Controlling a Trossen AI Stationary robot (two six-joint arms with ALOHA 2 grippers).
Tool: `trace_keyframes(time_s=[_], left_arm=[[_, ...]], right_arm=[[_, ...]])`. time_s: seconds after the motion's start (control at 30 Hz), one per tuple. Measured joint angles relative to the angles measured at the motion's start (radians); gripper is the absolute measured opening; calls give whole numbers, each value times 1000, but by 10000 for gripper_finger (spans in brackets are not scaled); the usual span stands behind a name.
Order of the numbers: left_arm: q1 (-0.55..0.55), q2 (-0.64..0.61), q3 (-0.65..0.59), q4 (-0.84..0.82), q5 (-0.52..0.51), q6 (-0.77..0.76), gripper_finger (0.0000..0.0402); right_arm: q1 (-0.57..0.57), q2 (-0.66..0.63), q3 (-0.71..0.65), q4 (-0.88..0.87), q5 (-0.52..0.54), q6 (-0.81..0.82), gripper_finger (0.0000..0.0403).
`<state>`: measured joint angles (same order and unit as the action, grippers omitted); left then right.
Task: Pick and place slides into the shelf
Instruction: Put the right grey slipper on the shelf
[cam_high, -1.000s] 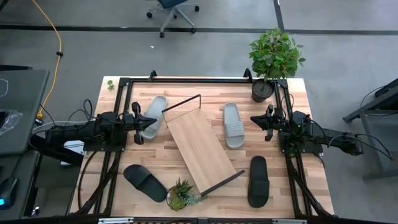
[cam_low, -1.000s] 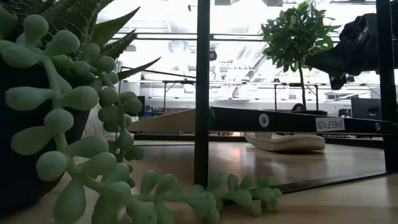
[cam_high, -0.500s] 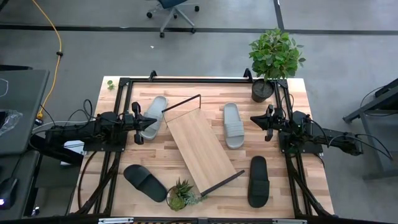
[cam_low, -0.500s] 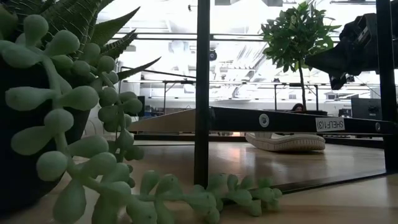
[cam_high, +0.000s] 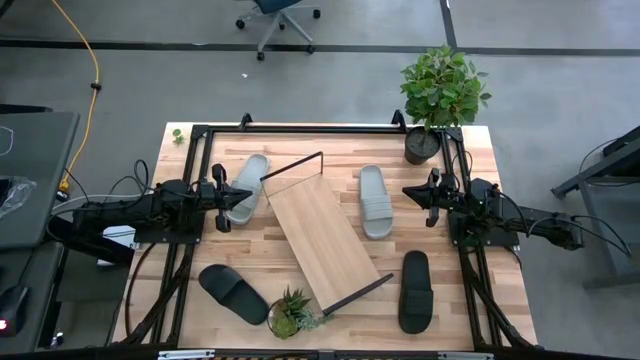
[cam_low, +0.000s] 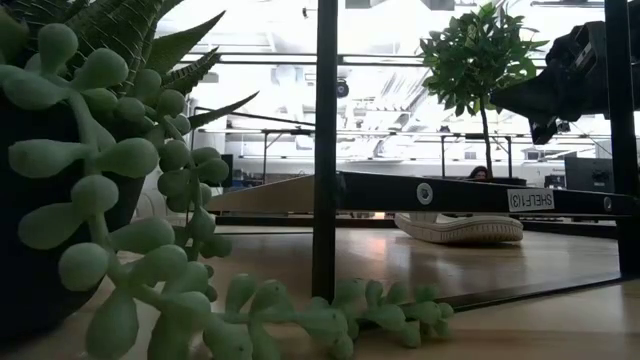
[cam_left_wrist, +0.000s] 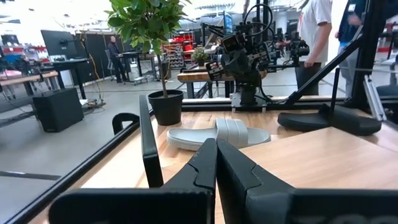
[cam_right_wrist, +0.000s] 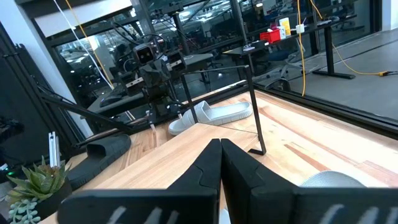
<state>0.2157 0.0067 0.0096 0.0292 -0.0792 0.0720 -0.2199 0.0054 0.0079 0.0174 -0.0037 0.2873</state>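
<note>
In the high view the shelf (cam_high: 322, 232) lies slantwise mid-table, a light-wood board with black rod frames at both ends. One light grey slide (cam_high: 247, 188) lies flat on its sole left of the shelf. The other grey slide (cam_high: 375, 201) lies to its right. Two black slides lie nearer the front, one at the left (cam_high: 232, 293) and one at the right (cam_high: 415, 291). My left gripper (cam_high: 226, 197) hovers shut over the left grey slide. My right gripper (cam_high: 417, 197) hovers shut just right of the right grey slide. Both wrist views show shut fingers, left (cam_left_wrist: 216, 163) and right (cam_right_wrist: 220, 160).
A potted tree (cam_high: 440, 95) stands at the table's far right corner. A small succulent (cam_high: 292, 312) sits at the near edge by the shelf's near end and fills the left of the low view (cam_low: 100, 180). Black frame rails (cam_high: 190, 230) run along both table sides. People stand in the room beyond (cam_left_wrist: 317, 37).
</note>
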Motion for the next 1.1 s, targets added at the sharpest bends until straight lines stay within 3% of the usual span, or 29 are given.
trace_keyframes(time_s=[0.3, 0.57, 1.1], left_arm=[[0, 0, 0, 0, 11, -396, 1], [0, 0, 0, 0, -9, -565, 1], [0, 0, 0, 0, -11, -553, 1]], right_arm=[[0, 0, 0, 0, 0, 0, 0], [0, 0, 0, 0, 0, 14, 0], [0, 0, 0, 2, 11, 657, 0]])
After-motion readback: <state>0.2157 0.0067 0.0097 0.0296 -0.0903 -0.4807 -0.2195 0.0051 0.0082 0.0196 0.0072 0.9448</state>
